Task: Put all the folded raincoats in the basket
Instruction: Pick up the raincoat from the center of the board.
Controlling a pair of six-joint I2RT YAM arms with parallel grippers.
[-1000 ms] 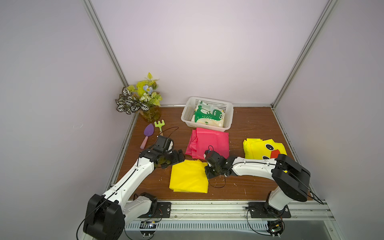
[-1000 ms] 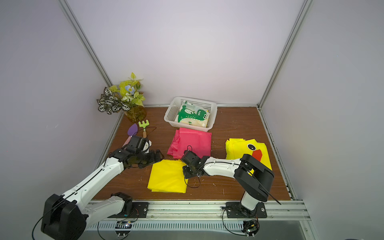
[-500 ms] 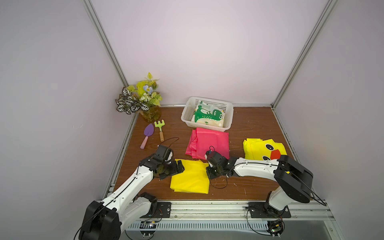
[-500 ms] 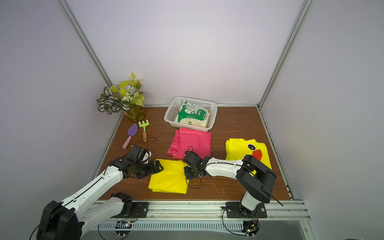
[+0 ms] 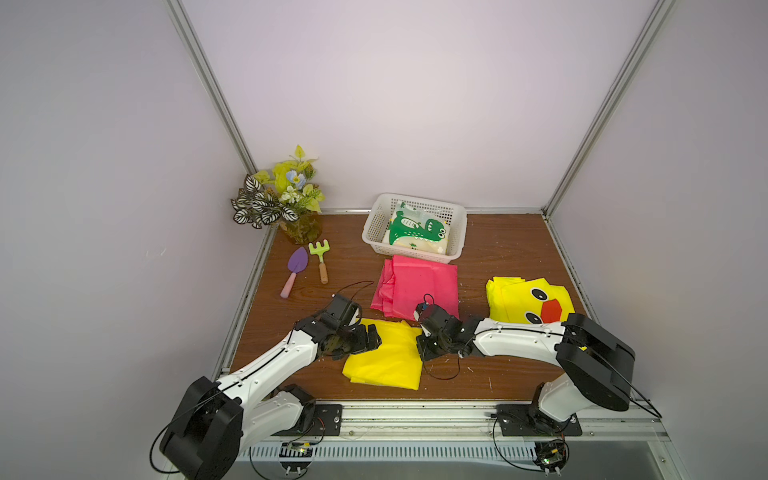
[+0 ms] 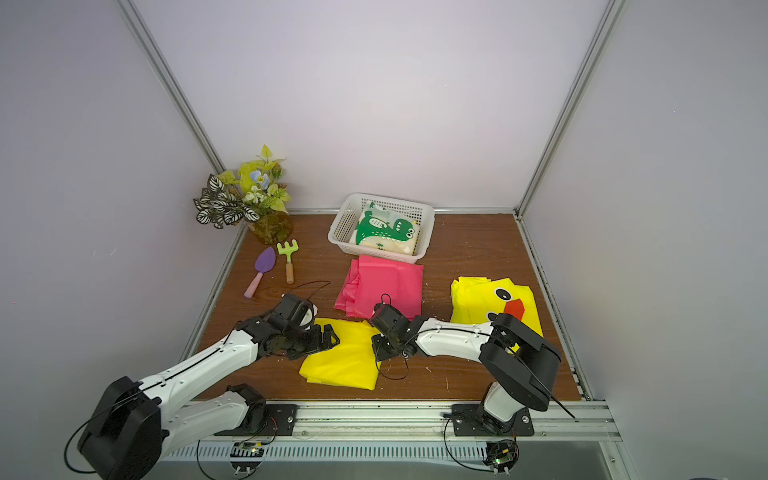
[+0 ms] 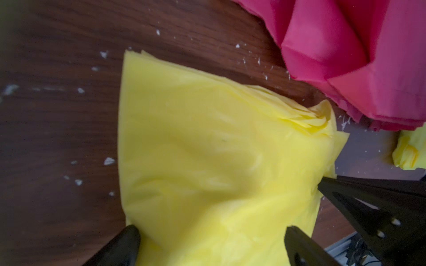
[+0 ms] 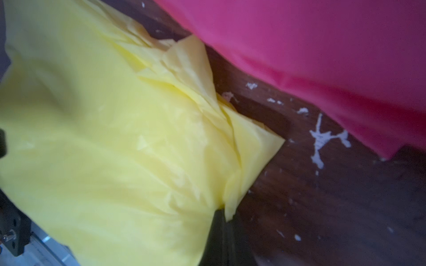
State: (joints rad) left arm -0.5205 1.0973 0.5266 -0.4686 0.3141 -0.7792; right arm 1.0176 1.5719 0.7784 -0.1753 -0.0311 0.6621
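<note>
While R gripper (image 5: 426,353) nips raincoat (image 5: 386,359), L (image 5: 368,340) astride

— Where is the yellow folded raincoat (image 5: 386,361)?
— Flat on the wood. One edge lies between the spread jaws of the left gripper (image 5: 368,338), and the opposite edge is pinched by the right gripper (image 5: 424,353).
— And the basket (image 5: 376,226)?
— White, perforated and upright, well beyond both jaws.

A yellow raincoat (image 8: 115,149) fills much of the right gripper's blurred wrist view. Frame edges crop the pink raincoat (image 8: 322,57) there, and the left gripper (image 7: 208,232) in its own.
</note>
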